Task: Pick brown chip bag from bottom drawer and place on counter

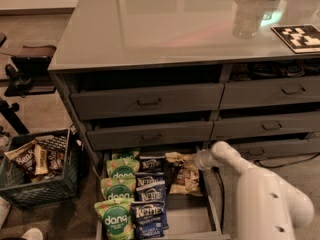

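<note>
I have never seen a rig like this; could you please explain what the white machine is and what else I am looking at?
The white shape is a mobile robot's single arm. One camera looks down past it at a grey cabinet, whose shiny top is the counter. The bottom drawer is pulled out and holds green bags, blue bags and one brown chip bag. The gripper, at the arm's tip, is at that bag's upper right edge; I cannot tell whether it holds the bag. A crate of snacks stands on the floor to the left.
</note>
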{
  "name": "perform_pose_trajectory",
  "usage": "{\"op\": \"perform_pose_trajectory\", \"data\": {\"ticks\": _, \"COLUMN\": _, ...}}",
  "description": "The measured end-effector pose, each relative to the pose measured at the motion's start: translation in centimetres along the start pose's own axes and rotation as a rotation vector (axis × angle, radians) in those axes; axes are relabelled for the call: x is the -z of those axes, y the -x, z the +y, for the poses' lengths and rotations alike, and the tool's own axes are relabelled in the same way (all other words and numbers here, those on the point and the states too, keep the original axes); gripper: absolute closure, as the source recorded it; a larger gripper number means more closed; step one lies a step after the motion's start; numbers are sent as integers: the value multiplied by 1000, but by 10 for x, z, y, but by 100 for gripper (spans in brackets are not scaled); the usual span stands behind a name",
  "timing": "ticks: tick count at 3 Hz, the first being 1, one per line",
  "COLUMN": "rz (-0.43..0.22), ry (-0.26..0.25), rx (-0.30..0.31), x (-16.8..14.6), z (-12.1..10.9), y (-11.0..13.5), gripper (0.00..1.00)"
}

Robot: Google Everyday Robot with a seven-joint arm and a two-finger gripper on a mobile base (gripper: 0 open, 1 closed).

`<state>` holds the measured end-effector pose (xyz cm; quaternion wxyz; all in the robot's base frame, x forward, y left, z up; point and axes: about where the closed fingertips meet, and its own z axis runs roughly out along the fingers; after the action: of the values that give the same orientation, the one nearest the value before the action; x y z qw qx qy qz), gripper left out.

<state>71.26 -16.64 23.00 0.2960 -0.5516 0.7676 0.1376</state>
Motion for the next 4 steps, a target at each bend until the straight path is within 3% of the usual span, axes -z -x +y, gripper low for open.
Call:
{"op": "perform_pose_trajectory", "data": {"ticks": 2, "rz": -131, "ry": 0, "rx": 24, "x": 99, "z": 12, "y": 51, "gripper": 100}}
{"op": "perform_pose_trajectory", "data": {"ticks": 4, "rz": -198, "ry": 75, "rx": -1, "x": 172, "z": 33, "y": 102, "gripper": 100}}
